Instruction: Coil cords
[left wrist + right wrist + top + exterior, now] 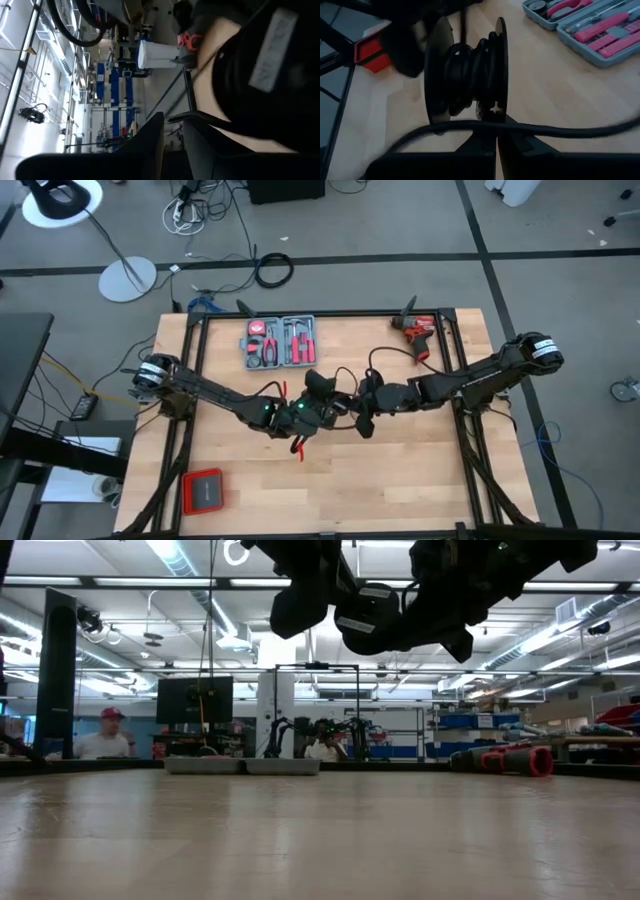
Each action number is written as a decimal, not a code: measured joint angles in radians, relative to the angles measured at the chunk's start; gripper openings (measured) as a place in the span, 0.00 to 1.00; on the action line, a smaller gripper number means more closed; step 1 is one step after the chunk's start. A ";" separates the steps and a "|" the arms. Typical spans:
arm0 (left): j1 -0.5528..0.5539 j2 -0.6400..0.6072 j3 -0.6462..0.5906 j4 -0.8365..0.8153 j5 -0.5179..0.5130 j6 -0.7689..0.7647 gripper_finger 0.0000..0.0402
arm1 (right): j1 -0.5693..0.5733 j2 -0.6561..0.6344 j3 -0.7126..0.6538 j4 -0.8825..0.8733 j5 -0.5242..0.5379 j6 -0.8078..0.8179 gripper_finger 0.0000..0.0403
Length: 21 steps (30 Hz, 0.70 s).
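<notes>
A black spool (465,75) with two thin disc flanges carries the thin black cord wound on its core. A free run of the cord (545,131) crosses just in front of my right gripper (496,144), which is shut on the spool. Both grippers meet over the table's middle, my left gripper (305,415) beside my right gripper (350,412). In the low view they hang high above the tabletop (380,610). In the right wrist view, my left arm (410,40) shows as a dark blur behind the spool. The plug block does not show. My right gripper pinches the rim of one spool flange (498,116) between its two fingers. The fingers come slanting down from the table's right side. The spool stands on edge, its axis across the fingers, lifted clear of the table.
A grey tool case (282,342) with pink-handled tools lies open at the far middle, also in the right wrist view (590,30). A red drill (418,335) lies at the far right. A red and black box (203,490) sits near the front left corner.
</notes>
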 joint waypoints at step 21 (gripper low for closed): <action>-0.014 0.000 0.000 0.107 0.112 -0.101 0.19 | -0.009 0.000 0.000 0.006 0.044 -0.004 0.00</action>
